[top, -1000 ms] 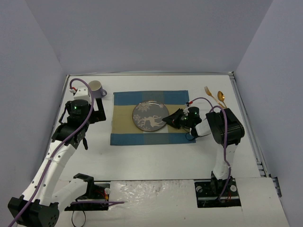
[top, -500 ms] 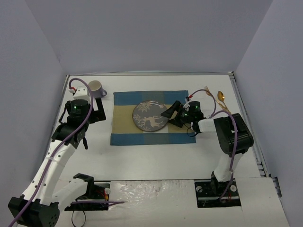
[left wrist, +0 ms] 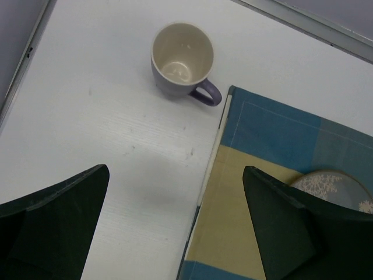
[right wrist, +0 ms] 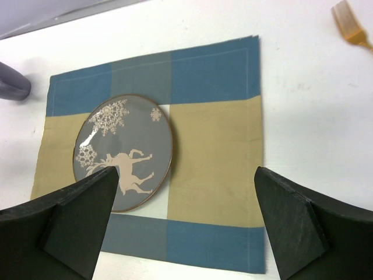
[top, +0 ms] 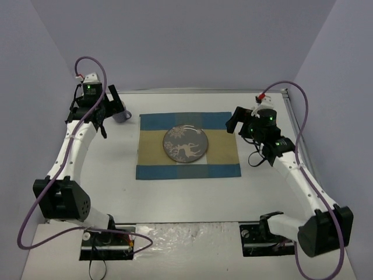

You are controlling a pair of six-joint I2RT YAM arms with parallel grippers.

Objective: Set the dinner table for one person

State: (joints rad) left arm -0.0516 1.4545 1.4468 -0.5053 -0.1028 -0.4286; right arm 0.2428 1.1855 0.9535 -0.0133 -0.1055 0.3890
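The dinner table (top: 186,198) is a white top inside lilac walls. On it lies a blue-and-tan checked placemat (top: 224,157), and a grey plate (top: 185,143) with a white deer and snowflakes rests on its middle. My right gripper (right wrist: 186,170) hangs open above the placemat's right half (right wrist: 215,146), just right of the plate (right wrist: 122,151), holding nothing. A lilac mug (left wrist: 182,58) stands empty and upright off the placemat's far left corner. My left gripper (left wrist: 175,172) hovers open just short of it, left of the placemat.
A gold fork (right wrist: 349,23) lies on the white top beyond the placemat's far right corner; the right wrist (top: 262,119) hides it in the top view. The metal rim (top: 297,134) runs along the right side. Both arm bases sit at the near edge.
My right gripper opened, let go of the plate's right edge, then rose and drew back to the right. The left arm swung back toward the mug. The plate stayed put.
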